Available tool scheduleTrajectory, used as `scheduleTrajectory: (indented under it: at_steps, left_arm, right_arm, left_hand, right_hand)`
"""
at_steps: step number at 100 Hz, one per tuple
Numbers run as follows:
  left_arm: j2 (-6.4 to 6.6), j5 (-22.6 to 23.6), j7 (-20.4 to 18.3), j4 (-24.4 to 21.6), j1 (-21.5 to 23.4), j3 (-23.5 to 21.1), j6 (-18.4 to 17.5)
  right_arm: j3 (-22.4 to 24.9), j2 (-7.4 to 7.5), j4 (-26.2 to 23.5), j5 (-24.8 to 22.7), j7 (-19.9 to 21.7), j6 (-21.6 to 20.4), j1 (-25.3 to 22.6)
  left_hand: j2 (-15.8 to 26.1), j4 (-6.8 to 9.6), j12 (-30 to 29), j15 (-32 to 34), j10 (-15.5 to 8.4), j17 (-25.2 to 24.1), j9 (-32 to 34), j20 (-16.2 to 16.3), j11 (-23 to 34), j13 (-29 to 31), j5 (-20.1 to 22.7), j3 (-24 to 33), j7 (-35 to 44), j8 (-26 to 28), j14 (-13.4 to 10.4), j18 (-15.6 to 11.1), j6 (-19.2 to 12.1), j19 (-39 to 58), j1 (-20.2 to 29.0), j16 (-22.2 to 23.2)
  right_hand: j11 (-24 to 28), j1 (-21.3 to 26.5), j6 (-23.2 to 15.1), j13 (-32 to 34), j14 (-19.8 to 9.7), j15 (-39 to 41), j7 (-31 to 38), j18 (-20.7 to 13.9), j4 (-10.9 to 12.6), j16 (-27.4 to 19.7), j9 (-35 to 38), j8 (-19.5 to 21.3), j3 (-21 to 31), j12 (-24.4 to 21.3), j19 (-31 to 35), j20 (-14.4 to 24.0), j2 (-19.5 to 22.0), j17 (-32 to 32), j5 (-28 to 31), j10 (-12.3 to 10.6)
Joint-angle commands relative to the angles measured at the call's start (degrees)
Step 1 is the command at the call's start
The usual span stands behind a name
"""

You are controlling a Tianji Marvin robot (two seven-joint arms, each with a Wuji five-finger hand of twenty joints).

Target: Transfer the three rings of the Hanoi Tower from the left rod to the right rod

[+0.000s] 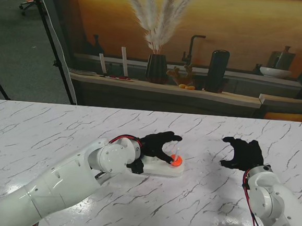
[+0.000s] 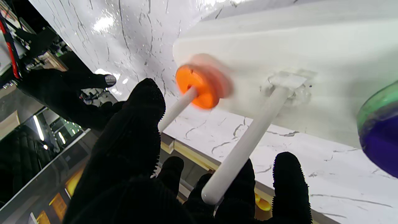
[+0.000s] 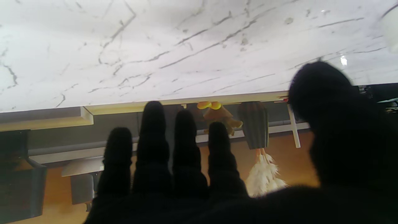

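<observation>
The white tower base [image 1: 162, 169] lies mid-table. A small orange ring [image 1: 176, 160] sits at the bottom of its right rod [image 1: 179, 150]; in the left wrist view this orange ring [image 2: 202, 85] looks blurred. The middle rod [image 2: 248, 140] is bare. A green ring stacked with a purple ring [image 2: 381, 124] shows at that view's edge; my arm hides them in the stand view. My left hand [image 1: 159, 145] hovers over the rods, fingers spread, holding nothing, its thumb [image 2: 133, 130] close to the right rod. My right hand [image 1: 244, 154] hangs open over bare table to the right.
The marble table [image 1: 45, 131] stretches wide on both sides of the base. Beyond its far edge runs a counter with a dark vase of pampas grass [image 1: 156, 66] and a black bottle [image 1: 217, 70].
</observation>
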Motion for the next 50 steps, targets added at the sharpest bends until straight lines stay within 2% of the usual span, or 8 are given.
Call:
scheduleTrajectory:
  at_steps: [1, 5, 13, 31, 50]
  left_arm:
    - [0.60, -1.0, -2.6, -0.3, -0.7, 0.0, -1.6]
    - [0.91, -1.4, -3.6, -0.4, -0.9, -0.1, -2.0]
    - [1.15, -0.8, -3.6, -0.9, -0.7, -0.4, -2.2]
    - [1.50, 1.3, -1.6, -3.1, 1.6, -3.2, -2.4]
    - [3.36, 6.2, -1.8, -6.8, 5.8, -9.7, -2.5]
  right_arm:
    - [-0.3, -0.24, 0.2, 0.0, -0.2, 0.0, -0.3]
    - [-0.3, -0.25, 0.2, 0.1, -0.2, 0.0, -0.2]
    - [-0.4, -0.24, 0.3, 0.1, -0.2, 0.0, -0.1]
    - [-0.6, -0.24, 0.5, 0.1, -0.3, -0.1, 0.1]
    - [-0.8, -0.26, 0.8, 0.3, -0.5, -0.3, 0.2]
  left_hand:
    - [-2.3, 0.28, -4.6, -2.3, 0.8, -1.0, -2.8, -1.6, -1.8, -2.3, -2.8, 0.8, -1.5, -1.6, -1.5, -0.9, 1.2, -4.6, -0.8, -2.0]
    - [-1.9, 0.27, -9.0, -3.9, 0.9, -1.1, -3.3, -2.6, -2.5, -3.9, -4.2, 0.2, -2.2, -2.4, -2.0, -1.3, 1.6, -8.6, -0.8, -3.5]
    - [-1.8, 0.27, -9.8, -4.0, 1.0, -1.2, -3.4, -2.3, -2.5, -3.7, -3.8, 0.0, -1.9, -2.4, -2.0, -1.3, 1.7, -9.1, -0.9, -3.8]
    - [-1.3, 0.13, -8.3, -3.4, 0.8, -1.1, -3.0, -0.2, -1.5, -2.6, -2.8, -0.6, -1.1, -2.3, -1.5, -1.3, 1.4, -7.6, -1.0, -3.4]
    - [-0.7, 0.00, -6.0, -2.0, 0.7, -0.8, -2.7, 1.0, -1.1, -1.7, -0.6, -1.6, -0.1, -2.0, -1.2, -1.6, 1.1, -6.1, -1.0, -2.2]
  right_hand:
    - [1.2, -0.5, -0.9, 0.9, -0.9, 0.6, 0.8, 18.5, 0.3, -0.5, 1.9, -0.1, 1.1, 0.2, -0.2, -0.6, -1.3, -0.5, 0.0, -0.8]
    - [1.2, -0.5, -0.9, 0.9, -0.9, 0.6, 0.8, 18.5, 0.3, -0.5, 1.9, -0.1, 1.2, 0.2, -0.2, -0.6, -1.2, -0.6, -0.1, -0.8]
    - [1.3, -0.4, -0.9, 1.0, -0.9, 0.6, 0.8, 18.6, 0.3, -0.5, 1.9, -0.1, 1.1, 0.2, -0.2, -0.6, -1.2, -0.5, 0.0, -0.7]
    - [1.2, -0.5, -0.9, 1.0, -0.9, 0.7, 0.8, 18.6, 0.3, -0.5, 2.0, -0.1, 1.1, 0.2, -0.1, -0.6, -1.0, -0.5, -0.1, -0.7]
    - [1.2, -0.5, -0.9, 0.9, -0.9, 0.7, 0.8, 18.5, 0.3, -0.4, 1.9, -0.1, 0.9, 0.2, -0.2, -0.6, -0.8, -0.6, 0.0, -0.8]
